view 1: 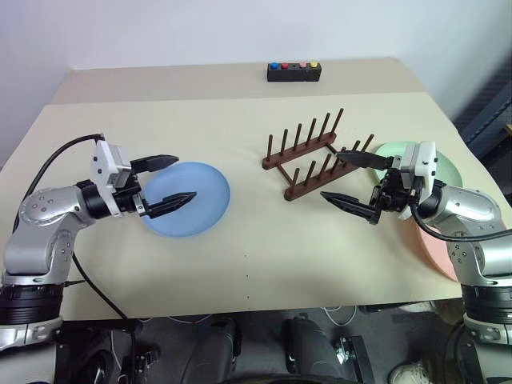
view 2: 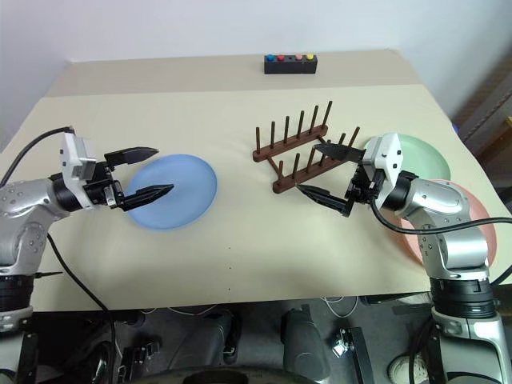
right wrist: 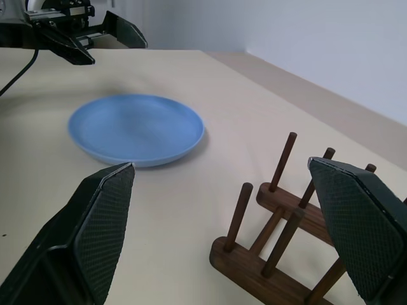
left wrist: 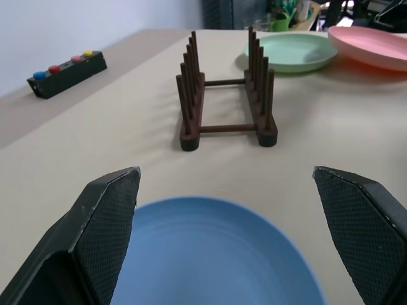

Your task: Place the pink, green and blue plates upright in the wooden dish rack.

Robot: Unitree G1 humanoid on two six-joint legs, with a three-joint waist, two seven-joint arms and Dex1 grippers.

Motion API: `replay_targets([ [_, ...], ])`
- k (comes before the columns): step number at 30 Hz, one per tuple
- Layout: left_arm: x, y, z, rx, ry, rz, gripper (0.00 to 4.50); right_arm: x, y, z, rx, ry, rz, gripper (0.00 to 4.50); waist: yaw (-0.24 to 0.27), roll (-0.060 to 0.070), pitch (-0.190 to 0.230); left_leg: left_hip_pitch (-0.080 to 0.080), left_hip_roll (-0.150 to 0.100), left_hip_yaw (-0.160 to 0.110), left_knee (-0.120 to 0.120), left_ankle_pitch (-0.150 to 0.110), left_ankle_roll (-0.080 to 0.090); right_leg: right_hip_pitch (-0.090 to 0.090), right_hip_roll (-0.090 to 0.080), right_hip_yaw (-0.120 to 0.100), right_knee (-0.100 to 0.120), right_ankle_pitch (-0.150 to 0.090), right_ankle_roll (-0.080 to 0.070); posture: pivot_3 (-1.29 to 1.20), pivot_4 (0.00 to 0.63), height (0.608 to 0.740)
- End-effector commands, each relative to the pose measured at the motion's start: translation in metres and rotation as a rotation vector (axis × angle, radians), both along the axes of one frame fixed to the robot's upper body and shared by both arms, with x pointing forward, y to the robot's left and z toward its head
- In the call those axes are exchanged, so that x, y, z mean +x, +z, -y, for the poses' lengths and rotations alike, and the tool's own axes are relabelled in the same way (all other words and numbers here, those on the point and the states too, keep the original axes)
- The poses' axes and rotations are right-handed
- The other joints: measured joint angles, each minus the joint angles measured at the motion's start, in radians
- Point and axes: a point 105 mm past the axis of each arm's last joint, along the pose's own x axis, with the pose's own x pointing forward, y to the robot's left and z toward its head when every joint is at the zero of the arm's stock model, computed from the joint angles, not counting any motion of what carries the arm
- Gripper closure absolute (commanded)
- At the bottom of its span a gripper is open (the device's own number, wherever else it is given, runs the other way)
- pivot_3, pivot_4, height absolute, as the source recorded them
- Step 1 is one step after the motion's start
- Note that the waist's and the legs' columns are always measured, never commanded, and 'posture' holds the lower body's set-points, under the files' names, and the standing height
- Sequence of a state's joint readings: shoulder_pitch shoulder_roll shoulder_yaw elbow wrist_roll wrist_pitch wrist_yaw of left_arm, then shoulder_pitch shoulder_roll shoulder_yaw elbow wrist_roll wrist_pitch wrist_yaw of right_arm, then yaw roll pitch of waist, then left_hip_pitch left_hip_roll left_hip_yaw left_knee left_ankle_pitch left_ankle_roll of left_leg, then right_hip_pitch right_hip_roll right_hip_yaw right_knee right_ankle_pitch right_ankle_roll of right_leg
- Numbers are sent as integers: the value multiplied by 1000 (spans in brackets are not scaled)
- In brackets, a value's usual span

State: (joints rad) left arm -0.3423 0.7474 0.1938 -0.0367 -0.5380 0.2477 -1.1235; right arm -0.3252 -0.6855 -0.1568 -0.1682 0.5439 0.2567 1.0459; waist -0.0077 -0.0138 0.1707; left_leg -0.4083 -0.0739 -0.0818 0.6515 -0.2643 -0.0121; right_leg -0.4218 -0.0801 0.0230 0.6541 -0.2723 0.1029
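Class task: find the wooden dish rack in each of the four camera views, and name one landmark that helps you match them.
Left eye view: wooden dish rack right of centre.
Right eye view: just right of centre, beside the right gripper.
Left wrist view: upper middle, seen end-on.
Right wrist view: lower right, partly cut off.
Shared landmark: the blue plate, lying flat on the table in all four.
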Motion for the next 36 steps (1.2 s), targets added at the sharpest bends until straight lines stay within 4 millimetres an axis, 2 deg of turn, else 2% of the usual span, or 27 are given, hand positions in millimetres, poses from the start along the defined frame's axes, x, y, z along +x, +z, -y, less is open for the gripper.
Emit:
replay_targets([
  [1, 7, 9, 7, 11, -47, 44, 0, -5, 13, -10, 7, 12, 76, 38, 0, 0, 0, 0, 0, 0, 0, 0, 0, 0, 0, 0, 0, 0, 0, 0, 150, 740],
  [4, 18, 10, 14, 14, -81, 45, 0, -9, 17, -8, 18, -18, 95, 38, 1, 0, 0, 0, 0, 0, 1, 0, 0, 0, 0, 0, 0, 0, 0, 0, 150, 740],
  [10, 34, 6, 42, 22, -139, 13, 0, -15, 16, -3, 19, -61, 107, 38, -1, -1, 0, 0, 0, 0, 1, 0, 0, 1, 1, -1, 0, 0, 0, 0, 150, 740],
  [16, 40, -1, 66, 19, -163, -59, 0, -12, 21, -3, 27, -72, 136, 38, -4, -1, 0, 0, 0, 0, 2, 0, 0, 0, 1, -1, 2, 0, 0, 0, 150, 740],
  [20, 44, -6, 83, 46, -150, -31, 0, -9, 18, 10, 10, -111, 123, 38, -2, -1, 0, 0, 0, 1, 3, 0, 0, 0, 1, -1, 2, 0, 0, 0, 150, 740],
  [23, 46, -18, 101, 99, -119, 2, 0, -8, 10, 20, 4, -144, 61, 38, 7, -1, 0, 0, 0, 0, 5, 0, 0, 2, 1, -1, 2, 0, 0, 0, 150, 740],
  [28, 41, -46, 130, 156, -119, -64, 0, -6, 5, 34, 31, -209, 4, 38, 19, -1, 0, 0, 0, 1, 8, -1, 2, 3, 2, -1, 2, 0, 0, 0, 150, 740],
  [31, 47, -50, 148, 130, -56, -128, 0, -8, 6, 38, 32, -231, 1, 38, 22, -1, 0, 0, 0, 1, 9, -1, 2, 3, 2, -1, 2, 0, 0, 0, 150, 740],
  [36, 48, -59, 175, 177, -7, -132, 0, -6, 6, 47, 19, -281, 22, 38, 20, -1, 0, 0, 0, 0, 10, -2, 3, 5, 2, -1, 2, 0, 1, 0, 150, 740],
])
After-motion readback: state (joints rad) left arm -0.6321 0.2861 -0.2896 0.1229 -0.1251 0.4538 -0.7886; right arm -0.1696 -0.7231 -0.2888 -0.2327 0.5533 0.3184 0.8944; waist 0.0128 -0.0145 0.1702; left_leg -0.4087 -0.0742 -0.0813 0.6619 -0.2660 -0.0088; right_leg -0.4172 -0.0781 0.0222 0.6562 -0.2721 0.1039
